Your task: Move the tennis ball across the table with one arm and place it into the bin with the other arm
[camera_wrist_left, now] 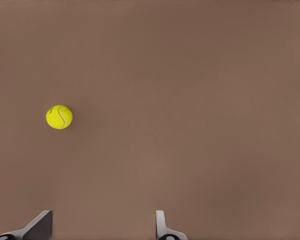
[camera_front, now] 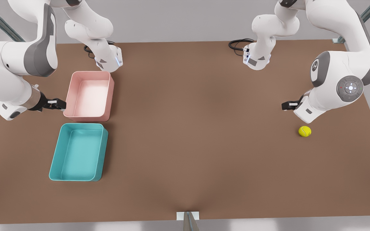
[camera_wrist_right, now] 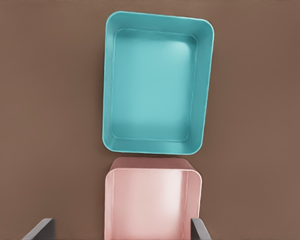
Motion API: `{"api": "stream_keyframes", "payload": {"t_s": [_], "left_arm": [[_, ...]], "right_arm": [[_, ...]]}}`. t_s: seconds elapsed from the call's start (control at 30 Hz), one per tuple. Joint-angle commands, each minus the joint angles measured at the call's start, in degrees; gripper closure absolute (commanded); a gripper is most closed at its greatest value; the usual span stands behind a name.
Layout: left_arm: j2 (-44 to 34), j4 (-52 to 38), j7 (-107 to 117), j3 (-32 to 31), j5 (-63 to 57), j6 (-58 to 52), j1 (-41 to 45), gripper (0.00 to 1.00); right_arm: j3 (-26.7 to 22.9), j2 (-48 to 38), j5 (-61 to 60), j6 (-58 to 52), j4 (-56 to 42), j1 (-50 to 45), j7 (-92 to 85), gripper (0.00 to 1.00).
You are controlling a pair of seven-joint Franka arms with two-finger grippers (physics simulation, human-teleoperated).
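The tennis ball [camera_front: 304, 131] lies on the brown table [camera_front: 198, 128] near the front view's right edge, its seam showing in the left wrist view [camera_wrist_left: 59, 117]. My left gripper [camera_front: 289, 105] hovers open above the table, a little behind the ball, and its fingers [camera_wrist_left: 40, 227] have nothing between them. Toward the front view's left stands the empty teal bin [camera_front: 55, 154], also visible from the right wrist [camera_wrist_right: 108, 80]. My right gripper [camera_front: 55, 104] hangs open beside the pink tub's edge, behind the bin.
An empty pink tub [camera_front: 69, 93] sits just behind the teal bin, nearly touching it [camera_wrist_right: 109, 200]. Both arm bases and a black cable [camera_front: 236, 45] stand along the far edge. A small white bracket [camera_front: 187, 215] marks the front edge.
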State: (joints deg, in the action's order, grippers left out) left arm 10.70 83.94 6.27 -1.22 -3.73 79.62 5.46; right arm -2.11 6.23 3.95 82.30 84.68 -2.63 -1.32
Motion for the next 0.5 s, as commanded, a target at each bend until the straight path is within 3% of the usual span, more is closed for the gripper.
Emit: {"api": "stream_keyframes", "payload": {"t_s": [0.0, 0.07, 0.1, 0.13, 0.17, 0.23, 0.33, 0.47], "left_arm": [[-0.06, -0.01, -2.50, 0.07, 0.21, 0.54, 0.07, 0.00], [0.11, -0.09, -2.50, 0.07, 0.22, 0.54, 0.07, 0.00], [1.78, -0.01, -3.63, 1.47, 0.04, 0.80, 0.07, 0.63], [4.32, 0.26, -15.38, 3.23, -0.14, 2.64, -0.89, 0.79], [5.74, 1.31, -34.01, 4.55, -0.22, 9.05, -3.26, 0.79], [9.95, 3.42, -46.57, 6.14, 0.47, 18.36, -6.16, 0.79], [14.35, 3.77, -111.64, 6.23, 0.48, 25.76, -14.16, 0.79], [19.89, 6.23, -141.00, 6.23, 1.53, 31.38, -22.95, 0.79]], "right_arm": [[0.00, 0.01, 0.00, 1.72, 0.05, -0.18, 0.70, 0.00], [-0.26, 1.58, 0.70, 1.98, -0.47, -2.10, 0.53, 0.00], [-0.17, 3.35, 0.62, 1.98, -2.76, -2.55, 0.70, 0.00], [-0.09, 3.35, 0.36, 1.98, -2.68, -2.90, 0.71, 0.00], [-0.09, 3.18, 0.27, 1.90, -2.15, -3.08, 0.71, 0.00], [-0.61, 4.06, 2.21, 2.17, -6.19, -3.79, 5.88, 0.00], [-0.53, 3.97, -1.14, -0.48, -6.10, -2.02, 2.20, 0.00], [-0.35, 4.06, -1.23, -0.48, -6.37, -2.02, 2.20, 0.00]]}}
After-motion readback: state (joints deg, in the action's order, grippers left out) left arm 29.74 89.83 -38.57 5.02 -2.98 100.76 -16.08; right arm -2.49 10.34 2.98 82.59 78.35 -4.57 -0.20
